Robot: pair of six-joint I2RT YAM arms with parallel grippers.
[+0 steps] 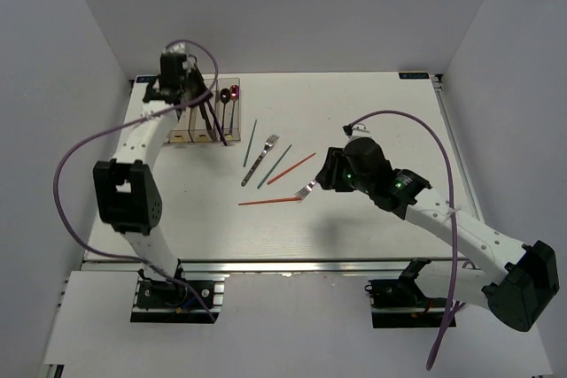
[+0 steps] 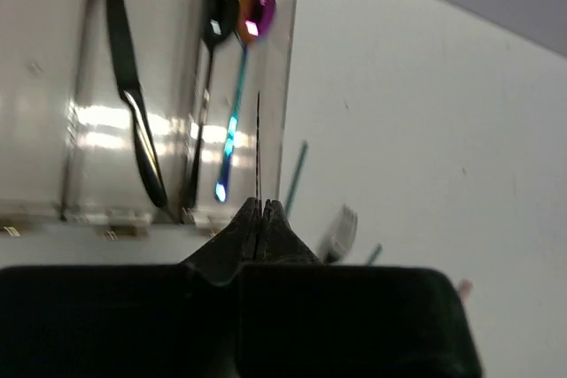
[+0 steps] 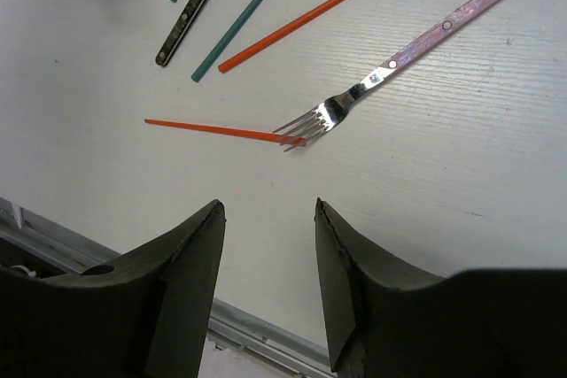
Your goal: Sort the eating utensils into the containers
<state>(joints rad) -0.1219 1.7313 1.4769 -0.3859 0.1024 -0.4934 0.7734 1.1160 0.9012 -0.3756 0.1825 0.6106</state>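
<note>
The left gripper [image 2: 260,212] hangs at one end of the containers [image 2: 44,86] with its jaws pressed together. A thin dark sliver [image 2: 258,148] rises from between the tips; I cannot tell whether it is pinched there or only lies behind them. Its wrist camera looks straight through the clear walls: 1 knife [image 2: 137,121] lies in one compartment, and a black spoon [image 2: 217,15] and a pink-blue spoon [image 2: 257,11] share the next one. From above, the arm covers part of that row and the knife is hard to make out.

Mid-table lie the loose pieces, which the top view alone shows together: 2 green chopsticks [image 1: 252,142], a silver fork [image 1: 262,157] between them and a red chopstick [image 1: 292,168] beside them.

Further right, the right gripper [image 3: 268,219] hovers with its fingers well apart, holding nothing, near the pink-handled fork [image 3: 416,46]. This looks like the pick in hand. Its wrist view shows what the top view also shows: the tines lie across the tip of the orange chopstick [image 3: 221,130]. I would therefore close across the handle (well clear of the tines) and lift straight up, so that the chopstick is not dragged along. A fork should probably go in a compartment of its own, apart from the knife and spoons.
</note>
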